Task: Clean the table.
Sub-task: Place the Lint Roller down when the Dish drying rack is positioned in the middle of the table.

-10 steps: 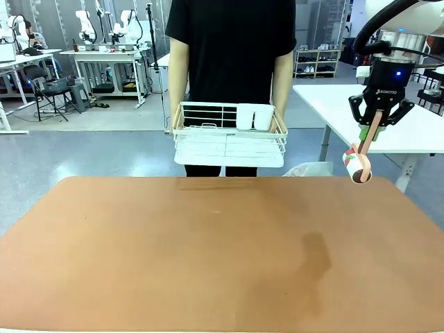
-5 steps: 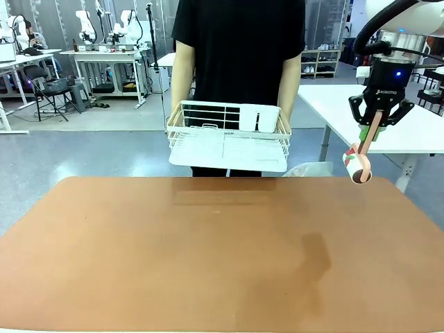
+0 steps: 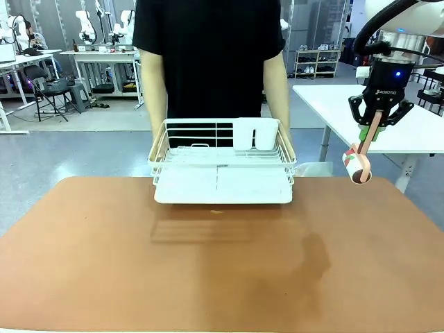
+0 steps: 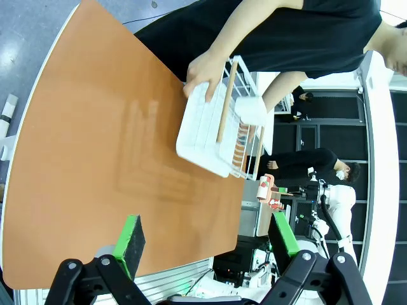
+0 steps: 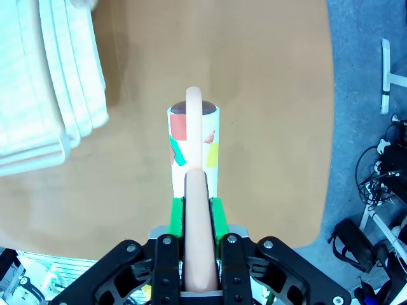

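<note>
Right hand (image 3: 375, 133) clamped on pink handle of lint roller (image 3: 359, 166), poised above tabletop (image 3: 104, 263) edge. Left hand (image 4: 206, 244) open, empty, tabletop spread beyond its fingers. Tabletop judged rigid, smooth, matte: roll across, no grasping needed. Person holding white wire rack (image 3: 222, 166) low, over tabletop's far middle.

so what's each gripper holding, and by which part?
Right gripper clamps the lint roller by its pink handle. Left gripper is open, holding nothing.

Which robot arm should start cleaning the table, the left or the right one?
Probably the right. Its gripper is shut on the roller, hanging above the table's right side. The left gripper is open and holds nothing. The person's rack hangs over the far middle, though.
</note>
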Robot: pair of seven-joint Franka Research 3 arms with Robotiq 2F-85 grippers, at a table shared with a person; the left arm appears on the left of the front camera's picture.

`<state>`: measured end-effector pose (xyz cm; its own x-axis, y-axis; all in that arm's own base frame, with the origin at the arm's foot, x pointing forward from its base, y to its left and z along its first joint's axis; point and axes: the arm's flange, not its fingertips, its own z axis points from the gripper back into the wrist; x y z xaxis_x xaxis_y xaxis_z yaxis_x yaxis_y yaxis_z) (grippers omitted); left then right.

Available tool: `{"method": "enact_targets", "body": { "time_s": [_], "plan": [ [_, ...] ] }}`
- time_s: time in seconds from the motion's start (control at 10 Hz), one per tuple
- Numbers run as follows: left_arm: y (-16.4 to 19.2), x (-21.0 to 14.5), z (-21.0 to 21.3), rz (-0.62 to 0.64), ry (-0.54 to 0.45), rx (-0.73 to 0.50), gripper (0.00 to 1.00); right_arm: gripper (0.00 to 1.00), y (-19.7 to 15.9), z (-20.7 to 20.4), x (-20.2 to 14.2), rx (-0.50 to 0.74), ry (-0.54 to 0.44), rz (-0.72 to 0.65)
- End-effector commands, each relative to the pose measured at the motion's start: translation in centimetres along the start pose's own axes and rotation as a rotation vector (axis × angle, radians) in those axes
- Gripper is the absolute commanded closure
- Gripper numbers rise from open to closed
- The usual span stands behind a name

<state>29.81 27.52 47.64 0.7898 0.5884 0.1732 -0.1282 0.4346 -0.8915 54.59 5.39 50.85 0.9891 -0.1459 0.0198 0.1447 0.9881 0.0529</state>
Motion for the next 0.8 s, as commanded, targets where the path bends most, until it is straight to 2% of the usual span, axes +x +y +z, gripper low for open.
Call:
{"method": "enact_targets", "body": {
  "time_s": [0.0, 0.7],
  "plan": [
    [0.05, 0.04, 0.45, -0.023, 0.005, -0.012, 0.0, 0.79, 0.07, 0.1, -0.35, 0.007, -0.015, 0.001],
    [0.05, 0.04, 0.45, -0.023, 0.005, -0.012, 0.0, 0.79, 0.07, 0.1, -0.35, 0.007, -0.015, 0.001]
  ]
}}
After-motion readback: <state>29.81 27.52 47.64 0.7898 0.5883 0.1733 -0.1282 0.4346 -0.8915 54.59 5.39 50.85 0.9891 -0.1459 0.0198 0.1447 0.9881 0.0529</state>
